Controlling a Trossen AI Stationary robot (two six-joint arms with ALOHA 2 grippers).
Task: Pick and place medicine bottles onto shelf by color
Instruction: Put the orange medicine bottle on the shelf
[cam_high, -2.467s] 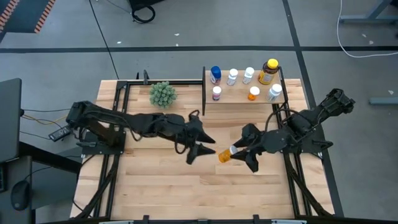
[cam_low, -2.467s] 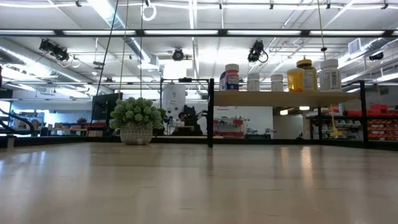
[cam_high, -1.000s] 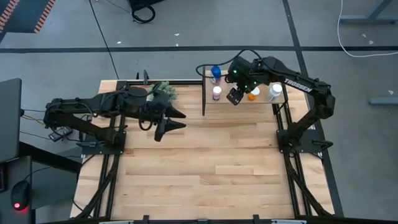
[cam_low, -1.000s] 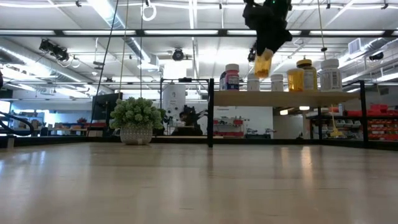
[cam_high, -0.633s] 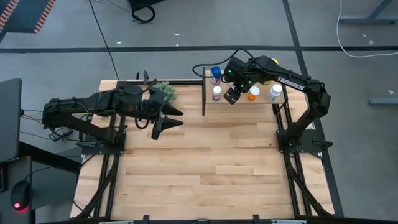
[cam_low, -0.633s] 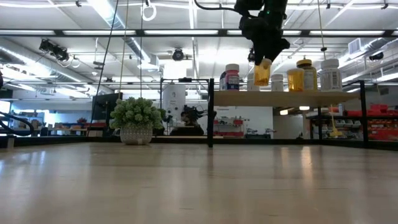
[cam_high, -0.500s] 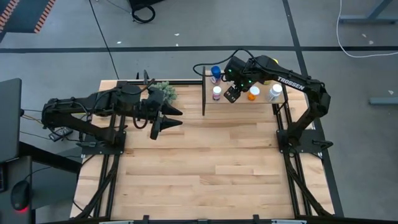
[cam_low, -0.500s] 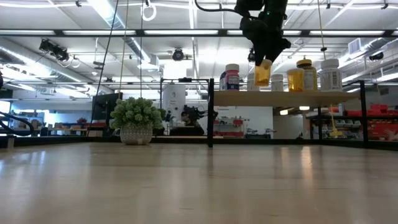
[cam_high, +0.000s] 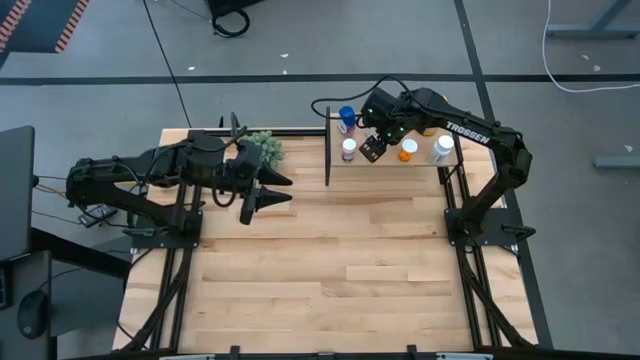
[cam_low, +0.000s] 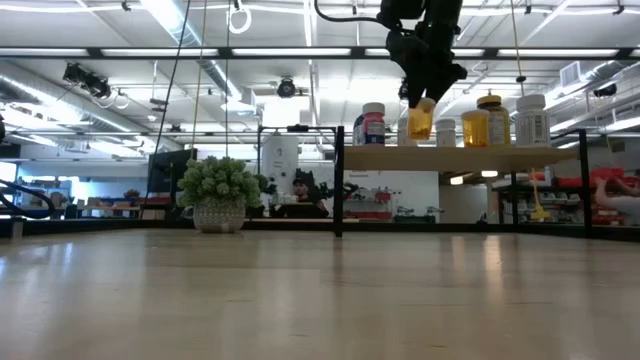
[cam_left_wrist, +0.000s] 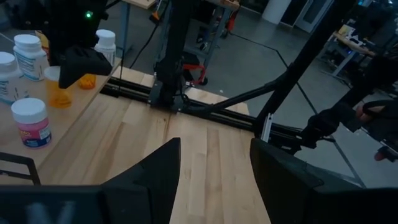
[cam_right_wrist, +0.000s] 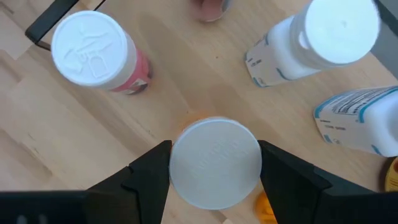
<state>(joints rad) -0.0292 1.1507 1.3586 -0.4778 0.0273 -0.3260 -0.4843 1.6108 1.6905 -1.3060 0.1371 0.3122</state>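
Observation:
The light wood shelf (cam_high: 392, 160) with a black frame stands at the table's far right. On it stand a blue bottle (cam_high: 346, 118), a purple-labelled one (cam_high: 348, 150), an orange one (cam_high: 407, 151), white ones (cam_high: 441, 148) and an amber one (cam_low: 482, 120). My right gripper (cam_high: 372, 148) is over the shelf, shut on an orange bottle with a white cap (cam_low: 421, 118), whose bottom is just above the shelf top. My left gripper (cam_high: 262, 195) is open and empty over the table's left centre. My right gripper pinches the orange bottle at its white cap (cam_right_wrist: 215, 163) between its two fingers, one on each side. The fingers come from above, pointing down. The bottle hangs below them, nearly upright, cap up, clear of the shelf in the low view.
A green spiky plant in a pot (cam_high: 262, 148) stands at the far edge, left of the shelf and close to my left arm. The shelf's black upright edge (cam_high: 327, 148) is on its left side. Bare shelf wood (cam_right_wrist: 186, 81) lies between the standing bottles below the held one.
My right gripper has gone down toward the shelf top with the orange bottle and moved forward from over the table's middle to over the shelf; the bottle stays cap up. My left gripper has drawn back a little toward the table's left and far edges, still open.

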